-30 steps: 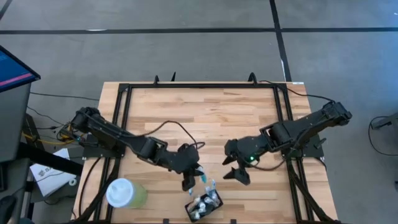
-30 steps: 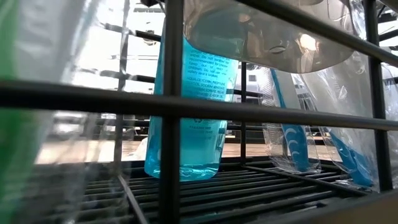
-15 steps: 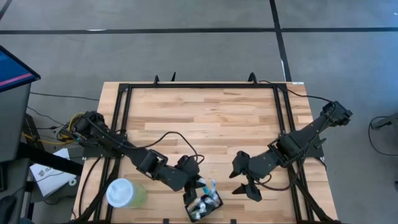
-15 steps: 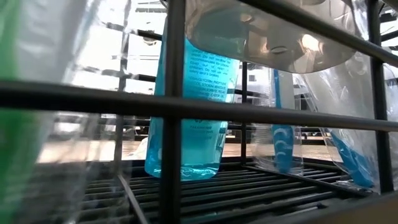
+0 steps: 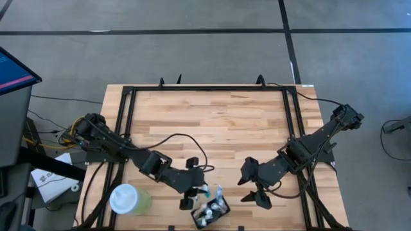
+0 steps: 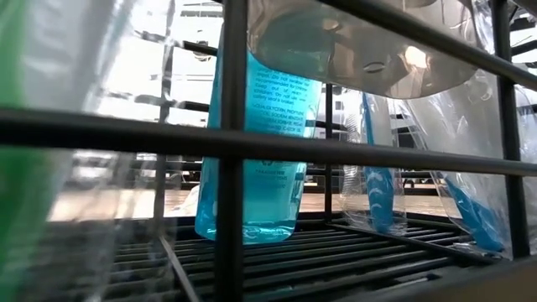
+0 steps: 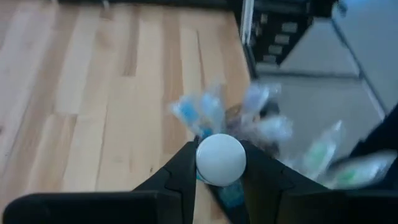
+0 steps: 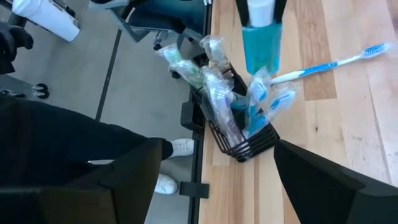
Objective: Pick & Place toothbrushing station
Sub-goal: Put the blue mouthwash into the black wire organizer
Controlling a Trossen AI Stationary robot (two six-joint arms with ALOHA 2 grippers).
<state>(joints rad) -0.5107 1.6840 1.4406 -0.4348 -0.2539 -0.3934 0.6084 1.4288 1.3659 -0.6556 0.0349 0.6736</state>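
Observation:
The toothbrushing station is a small black wire holder [image 5: 221, 215] [image 8: 249, 146] at the table's near edge. It is stuffed with wrapped toothbrushes [image 8: 214, 87]. Just beyond it, on its left, my left gripper [image 5: 192, 196] [image 7: 221, 171] is shut on a blue bottle [image 8: 261, 46] [image 6: 252, 143] with a white cap. A blue toothbrush [image 8: 329, 62] lies flat on the wood next to the bottle. My right gripper [image 5: 255, 188] hangs open to the right of the holder, with nothing between its fingers. My left gripper pinches the bottle's round white cap [image 7: 221, 158] between its two fingers [image 7: 183, 177], one on each side. The fingers slant down from the table's left. The bottle hangs upright below them, beside the holder. Whether its base touches the table I cannot tell.
A pale green cup with a white round lid [image 5: 128, 200] stands at the near left corner. A black frame [image 5: 128, 109] runs round the table's edges. Bare wood [image 5: 212, 122] fills the middle and the far half.
My left gripper has carried the bottle a little toward the near edge, and has rolled about its own axis. My right gripper has swung toward the near edge and the right, and stays open.

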